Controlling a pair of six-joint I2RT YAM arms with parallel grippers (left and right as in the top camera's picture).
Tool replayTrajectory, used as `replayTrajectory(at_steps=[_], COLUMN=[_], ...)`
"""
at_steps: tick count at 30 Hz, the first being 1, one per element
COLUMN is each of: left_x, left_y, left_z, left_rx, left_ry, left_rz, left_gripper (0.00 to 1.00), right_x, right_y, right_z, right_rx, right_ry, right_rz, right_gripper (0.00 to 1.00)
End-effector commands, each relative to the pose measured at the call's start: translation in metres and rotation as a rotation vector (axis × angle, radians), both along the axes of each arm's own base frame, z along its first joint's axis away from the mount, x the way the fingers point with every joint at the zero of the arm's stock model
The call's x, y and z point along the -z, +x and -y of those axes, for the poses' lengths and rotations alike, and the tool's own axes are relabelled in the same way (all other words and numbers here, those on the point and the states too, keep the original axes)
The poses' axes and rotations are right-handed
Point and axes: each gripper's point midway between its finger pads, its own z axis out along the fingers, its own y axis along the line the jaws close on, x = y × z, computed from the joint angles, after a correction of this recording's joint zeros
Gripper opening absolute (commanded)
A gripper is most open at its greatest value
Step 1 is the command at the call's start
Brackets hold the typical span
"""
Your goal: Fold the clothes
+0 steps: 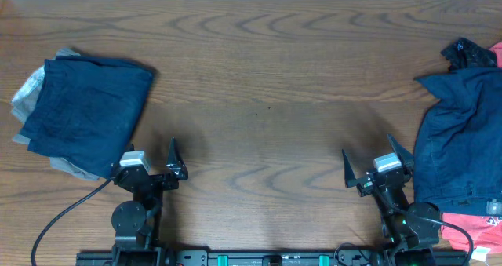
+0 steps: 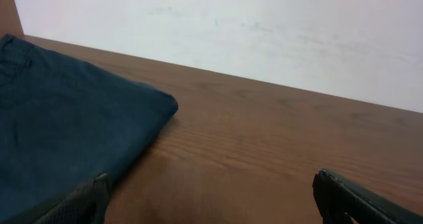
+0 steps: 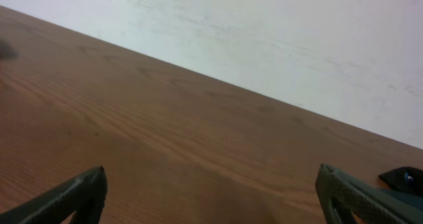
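A folded navy garment (image 1: 86, 109) lies on top of a folded grey one (image 1: 31, 89) at the left of the table; it also shows in the left wrist view (image 2: 66, 131). An unfolded navy garment (image 1: 459, 140) lies crumpled at the right edge, with a black item (image 1: 469, 52) and a red garment (image 1: 474, 235) beside it. My left gripper (image 1: 150, 152) is open and empty just right of the folded stack, also seen in its wrist view (image 2: 211, 197). My right gripper (image 1: 367, 162) is open and empty just left of the unfolded pile, also seen in its wrist view (image 3: 211, 194).
The wooden table (image 1: 259, 101) stretches between the two piles. A white wall (image 2: 264, 32) stands behind the far edge. The arm bases (image 1: 133, 219) sit at the front edge, with a black cable (image 1: 55, 219) looping at the front left.
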Motion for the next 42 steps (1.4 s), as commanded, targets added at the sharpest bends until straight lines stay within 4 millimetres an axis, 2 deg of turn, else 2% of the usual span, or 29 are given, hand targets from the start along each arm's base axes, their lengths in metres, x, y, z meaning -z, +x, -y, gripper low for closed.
replayTrajectory(at_steps=[1,4,10,14,17,21,24,28,32,33,35,37,39,42], left_x=[0.019,0.01,-0.015,-0.032,-0.037,-0.037,-0.034,-0.021,-0.008,-0.003,0.007,0.016,0.023,0.032], left_y=[-0.001,-0.001,-0.004,-0.007,-0.009,-0.01,-0.009,-0.013,-0.022,-0.022,-0.02,-0.018,-0.018,-0.018], left_z=[-0.003,0.0,0.021,0.023,0.023,0.023,0.023,0.023,0.023,0.023,0.023,0.023,0.023,0.023], left_rx=[-0.015,-0.008,0.113,0.126,0.121,0.111,0.103,0.087,0.07,0.065,0.062,0.058,0.055,0.052], left_ry=[0.01,-0.083,-0.104,-0.116,-0.119,-0.124,-0.127,-0.133,-0.136,-0.137,-0.138,-0.139,-0.14,-0.14], left_rz=[-0.063,-0.044,-0.001,-0.015,-0.093,-0.257,-0.384,-0.622,-0.848,-0.904,-0.955,-0.998,-1.036,-1.078], left_gripper=[0.98,0.98,0.98,0.98,0.98,0.98,0.98,0.98,0.98,0.98,0.98,0.98,0.98,0.98], right_x=[0.0,-0.007,-0.029,-0.039,-0.046,-0.043,-0.036,-0.022,-0.014,-0.005,0.007,0.025,0.044,0.07], right_y=[-0.001,-0.001,-0.003,-0.006,-0.005,0.001,0.006,0.015,0.031,0.034,0.039,0.036,0.023,0.004], right_z=[-0.003,0.001,0.005,0.006,0.009,0.022,0.024,0.034,0.033,0.033,0.045,0.083,0.115,0.146], right_rx=[-0.013,0.01,0.039,0.044,0.067,0.163,0.191,0.266,0.274,0.279,0.365,0.63,0.849,1.04], right_ry=[0.017,0.06,0.125,0.114,0.097,0.073,0.035,-0.043,-0.065,-0.074,-0.066,0.001,0.053,0.112], right_rz=[-0.003,-0.002,-0.014,-0.089,-0.182,-0.375,-0.536,-0.754,-0.845,-0.882,-0.914,-0.973,-1.05,-1.163], right_gripper=[0.99,0.99,0.99,0.99,0.99,0.99,0.99,0.99,0.99,0.99,0.99,0.99,0.99,0.99])
